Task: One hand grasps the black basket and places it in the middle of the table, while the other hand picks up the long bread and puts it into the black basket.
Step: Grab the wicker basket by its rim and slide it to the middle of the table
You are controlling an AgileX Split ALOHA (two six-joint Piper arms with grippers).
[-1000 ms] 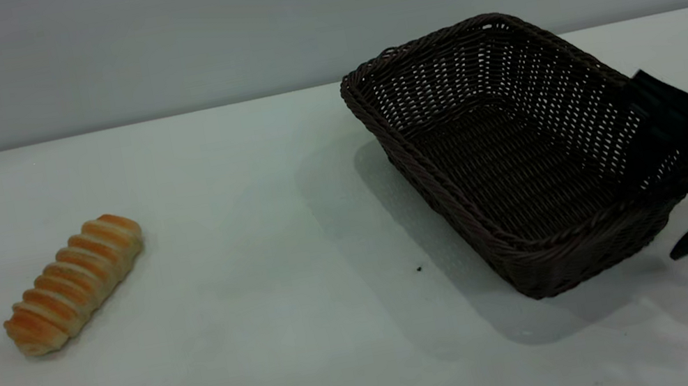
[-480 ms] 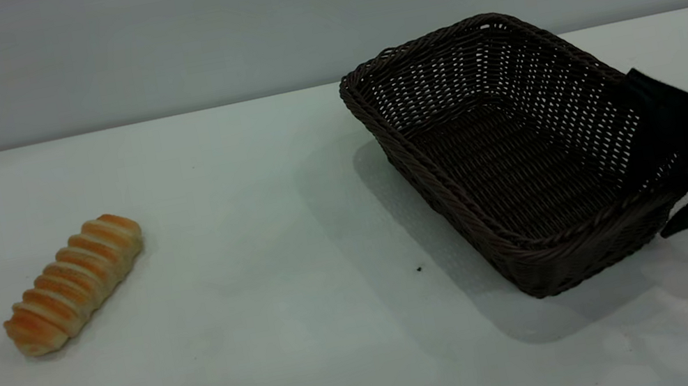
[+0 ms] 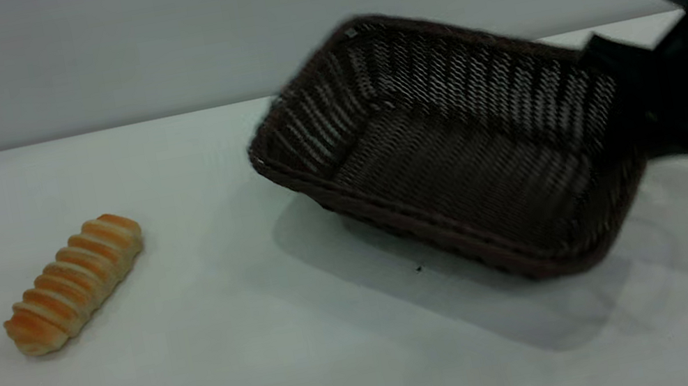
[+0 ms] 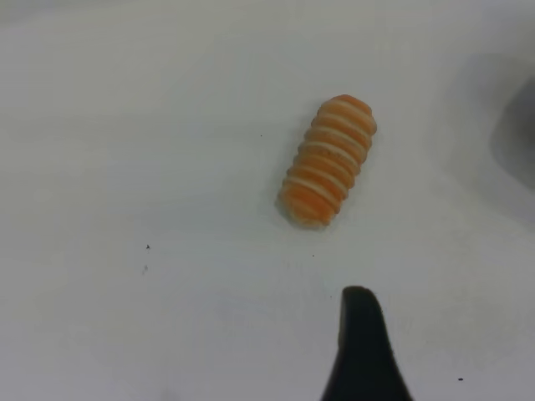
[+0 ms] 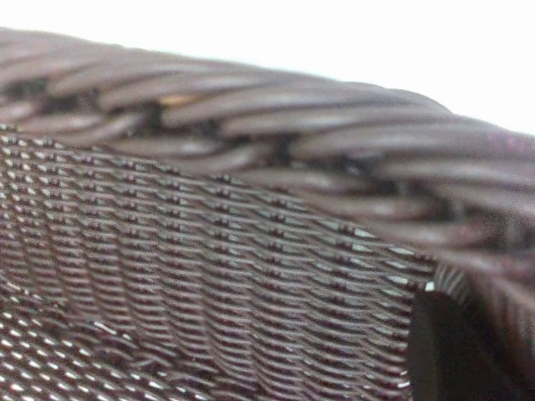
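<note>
The black basket (image 3: 450, 153) hangs tilted above the table (image 3: 243, 380), right of centre, its left end nearest the surface. My right gripper (image 3: 629, 121) is shut on the basket's right-end rim; in the right wrist view the braided rim (image 5: 292, 109) and woven wall (image 5: 209, 251) fill the picture, with one dark finger (image 5: 451, 351) against the wall. The long bread (image 3: 75, 283) lies on the table at the left. In the left wrist view the bread (image 4: 328, 160) lies ahead of my left gripper (image 4: 418, 351), which is open above the table; only one finger (image 4: 361, 351) shows.
The white table runs back to a grey wall (image 3: 148, 43). A tiny dark speck (image 3: 419, 269) lies under the basket's near edge. The basket casts a broad shadow (image 3: 448, 302) on the table below it.
The right gripper has risen and swung left with the basket. The basket has left the table, turned and shifted toward the middle. The bread has not moved.
</note>
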